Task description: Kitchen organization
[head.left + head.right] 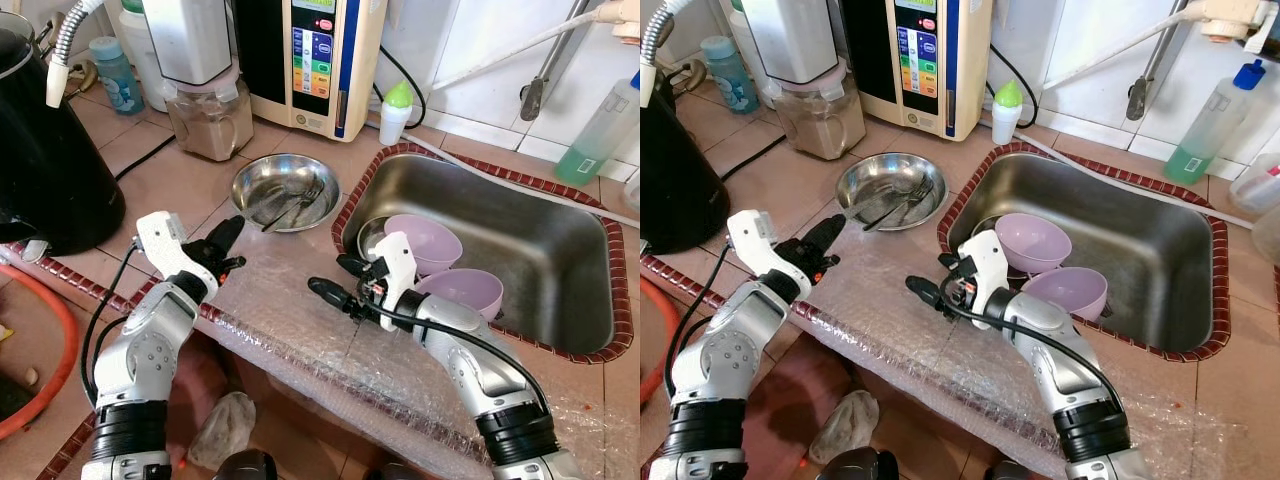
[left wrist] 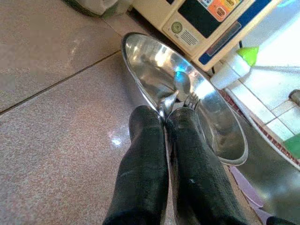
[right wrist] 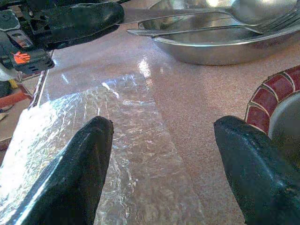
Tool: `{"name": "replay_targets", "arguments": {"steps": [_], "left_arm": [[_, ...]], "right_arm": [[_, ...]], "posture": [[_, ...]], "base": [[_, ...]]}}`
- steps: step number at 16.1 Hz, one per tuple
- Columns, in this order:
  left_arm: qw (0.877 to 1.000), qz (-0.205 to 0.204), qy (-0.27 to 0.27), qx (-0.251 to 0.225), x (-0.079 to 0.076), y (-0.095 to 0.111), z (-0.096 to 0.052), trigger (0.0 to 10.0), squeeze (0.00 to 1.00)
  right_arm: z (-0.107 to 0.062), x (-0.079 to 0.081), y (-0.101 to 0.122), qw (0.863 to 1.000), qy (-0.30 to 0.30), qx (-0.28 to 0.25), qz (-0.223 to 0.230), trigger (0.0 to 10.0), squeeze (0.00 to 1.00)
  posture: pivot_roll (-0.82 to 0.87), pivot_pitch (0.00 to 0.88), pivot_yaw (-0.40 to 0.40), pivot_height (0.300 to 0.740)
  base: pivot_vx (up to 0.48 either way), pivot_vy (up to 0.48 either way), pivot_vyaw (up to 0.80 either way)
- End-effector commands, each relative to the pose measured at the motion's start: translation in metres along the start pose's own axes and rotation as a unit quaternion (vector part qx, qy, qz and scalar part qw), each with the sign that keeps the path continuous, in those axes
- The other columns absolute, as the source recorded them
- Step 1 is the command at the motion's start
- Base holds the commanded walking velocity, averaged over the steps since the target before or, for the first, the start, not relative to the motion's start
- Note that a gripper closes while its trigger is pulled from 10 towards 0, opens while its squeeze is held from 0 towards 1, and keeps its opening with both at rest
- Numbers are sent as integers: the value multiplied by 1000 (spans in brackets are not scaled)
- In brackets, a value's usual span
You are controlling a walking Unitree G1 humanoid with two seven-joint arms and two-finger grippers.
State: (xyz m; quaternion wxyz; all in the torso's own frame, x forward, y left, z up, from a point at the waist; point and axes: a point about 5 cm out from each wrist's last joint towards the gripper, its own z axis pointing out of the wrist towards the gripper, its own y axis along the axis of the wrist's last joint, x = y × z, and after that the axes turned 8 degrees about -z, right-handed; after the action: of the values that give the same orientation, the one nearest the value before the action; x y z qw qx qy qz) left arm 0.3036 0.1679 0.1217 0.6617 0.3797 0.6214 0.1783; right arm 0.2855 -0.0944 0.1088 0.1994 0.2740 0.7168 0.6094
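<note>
So the steel bowl [image 1: 285, 190] sits on the tiled bench [image 1: 150, 180] just left of the sink [image 1: 560, 250], with a fork [image 1: 300, 207] lying loose inside it. It looks like thin metal, so probably light and stiff, but the polished rim will be slick and the cutlery is likely to rattle or slide if it tips. The best bet seems to be pinching the near rim, one finger inside and one outside, and keeping it level.

The left gripper [image 1: 228, 240] has its jaws pressed together with a spoon's handle in them, the tips just short of the bowl's near edge and pointing straight at it. They'd have to spread before they could take the rim.

The right gripper [image 1: 340, 278] has its jaws spread wide and empty, hovering over the bubble wrap [image 1: 290, 320] laid on the bench edge, with the bowl well ahead of it. Two purple bowls [image 1: 430, 240] sit down in the sink beside that arm; they look like plastic, so light and not fragile
</note>
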Motion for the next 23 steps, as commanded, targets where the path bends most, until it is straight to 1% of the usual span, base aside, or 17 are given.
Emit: {"name": "replay_targets", "arguments": {"steps": [1, 5, 9, 11, 12, 13, 14, 15, 16, 17, 19, 21, 22, 23], "left_arm": [[1000, -9, 7, 1, 1, 2, 1, 0, 0], [1000, -19, 11, -7, 2, 5, 2, 0, 0], [1000, -16, 14, -18, 1, 9, -1, 0, 0], [1000, -10, 9, -27, -3, 13, -1, 0, 0], [999, 0, -5, -40, -11, 19, -2, 0, 0], [999, 8, -13, -49, -15, 23, -3, 0, 0], [998, 20, -18, -61, -18, 28, -4, 0, 0], [994, 68, -38, -80, -25, 37, -5, 0, 0], [990, 92, -53, -89, -31, 44, -6, 0, 0], [988, 109, -64, -87, -35, 47, -6, 0, 0], [987, 121, -77, -76, -38, 48, -6, 0, 0], [983, 141, -88, -72, -41, 52, -6, 0, 0], [978, 170, -99, -71, -45, 56, -5, 0, 0], [974, 184, -111, -66, -49, 57, -4, 0, 0]], "right_arm": [[0, 2, 3, 1000, 3, -5, -12, 10000, 0], [1, 1, 3, 1000, -1, -6, -13, 10000, 0], [1, 0, 1, 1000, -3, -4, -14, 10000, 0], [1, -1, 0, 1000, -10, -3, -11, 10000, 0], [1, -2, -2, 1000, -18, -4, -4, 10000, 0], [1, -1, -2, 1000, -23, -6, -1, 10000, 0], [2, -1, -2, 1000, -29, -10, 0, 10000, 0], [6, -3, 0, 999, -45, -25, 10, 10000, 0], [9, -7, 3, 998, -59, -36, 2, 10000, 0], [12, -12, 9, 996, -70, -51, -4, 10000, 0], [13, -19, 16, 993, -92, -67, -17, 10000, 0], [12, -24, 21, 990, -111, -78, -32, 10000, 0], [11, -26, 24, 987, -121, -85, -55, 10000, 0], [10, -27, 25, 986, -127, -89, -68, 10000, 0]], "posture": [[-13, 35, 10, 740], [-9, 33, 12, 740], [3, 33, 13, 740], [17, 40, 2, 740], [24, 49, -9, 740], [26, 49, -11, 740], [26, 49, -11, 740], [33, 42, -11, 740], [36, 32, 3, 740], [35, 23, 11, 740], [37, 9, 20, 740], [38, 1, 22, 740], [34, 0, 21, 740], [34, 0, 21, 740]], "base": [[0, 0, 0], [0, 0, 0], [0, 0, 0], [0, 0, 0], [0, 0, 0], [0, 0, 0], [0, 0, 0], [0, 0, 0], [0, 0, 0], [0, 0, 0], [0, 0, 0], [0, 0, 0], [0, 0, 0], [0, 0, 0]]}}
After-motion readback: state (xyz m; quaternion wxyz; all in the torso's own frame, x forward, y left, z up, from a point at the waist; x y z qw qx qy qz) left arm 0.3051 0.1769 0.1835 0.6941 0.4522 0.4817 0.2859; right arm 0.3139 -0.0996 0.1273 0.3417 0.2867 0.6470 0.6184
